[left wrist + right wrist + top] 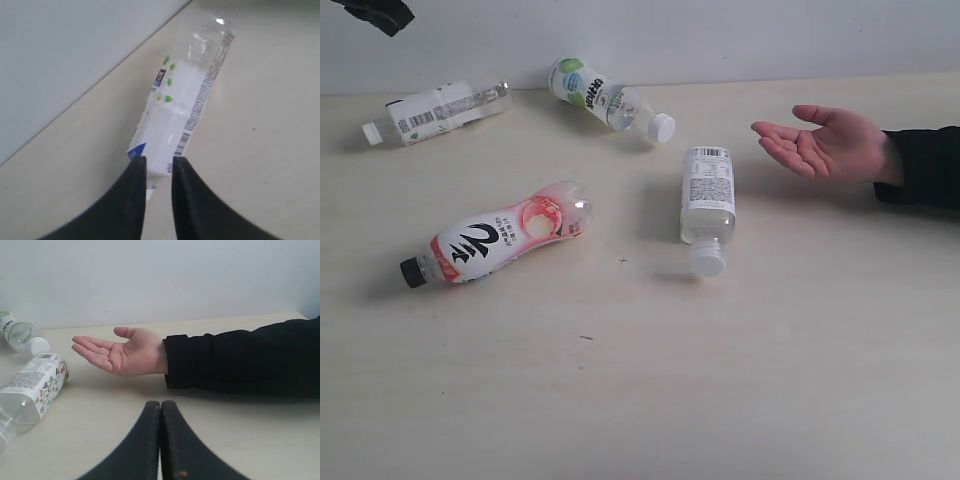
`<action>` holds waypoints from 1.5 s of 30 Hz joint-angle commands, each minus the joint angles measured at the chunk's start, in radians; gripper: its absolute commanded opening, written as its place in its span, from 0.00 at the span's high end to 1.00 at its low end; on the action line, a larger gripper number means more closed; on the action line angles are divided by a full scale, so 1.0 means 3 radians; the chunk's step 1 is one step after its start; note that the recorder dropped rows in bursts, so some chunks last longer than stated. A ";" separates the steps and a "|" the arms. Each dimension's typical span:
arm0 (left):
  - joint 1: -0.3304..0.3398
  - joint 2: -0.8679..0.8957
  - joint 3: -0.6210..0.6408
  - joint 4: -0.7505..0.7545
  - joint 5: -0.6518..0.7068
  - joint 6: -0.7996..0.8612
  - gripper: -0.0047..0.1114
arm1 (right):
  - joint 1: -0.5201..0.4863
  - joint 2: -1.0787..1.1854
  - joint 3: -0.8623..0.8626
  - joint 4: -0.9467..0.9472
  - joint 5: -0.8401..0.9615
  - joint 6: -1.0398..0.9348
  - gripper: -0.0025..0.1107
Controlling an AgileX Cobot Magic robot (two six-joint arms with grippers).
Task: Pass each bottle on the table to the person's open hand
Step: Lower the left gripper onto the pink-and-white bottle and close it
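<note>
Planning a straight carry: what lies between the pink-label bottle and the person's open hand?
The barcode-label bottle, white-capped and on its side, lies between the pink-label bottle and the open hand. The exterior view shows this.

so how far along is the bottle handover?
Done: nothing. The open hand is empty. The pink bottle, green-white bottle, barcode bottle and white-label bottle all lie on the table. In hand: left gripper, jaws slightly apart, points at the white-label bottle, gripping nothing. Right gripper is shut, empty. Left: all four handovers.
</note>
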 commanded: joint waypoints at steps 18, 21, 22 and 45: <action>-0.0408 -0.1371 0.2154 -0.0358 -0.0005 0.0487 0.69 | -0.0009 -0.0020 0.0016 0.0000 -0.0023 -0.0030 0.98; -0.0500 -0.1487 0.2403 -0.0686 -0.0005 0.0758 0.44 | -0.0009 -0.0020 0.0016 0.0000 -0.0023 -0.0030 0.98; -0.0538 -0.1510 0.2465 -0.0694 -0.0005 0.0725 0.33 | -0.0009 -0.0020 0.0016 0.0000 -0.0023 -0.0030 0.98; -0.1166 -0.1292 0.3098 -0.0241 -0.0269 0.0042 0.20 | -0.0009 -0.0020 0.0016 0.0000 -0.0023 -0.0030 0.98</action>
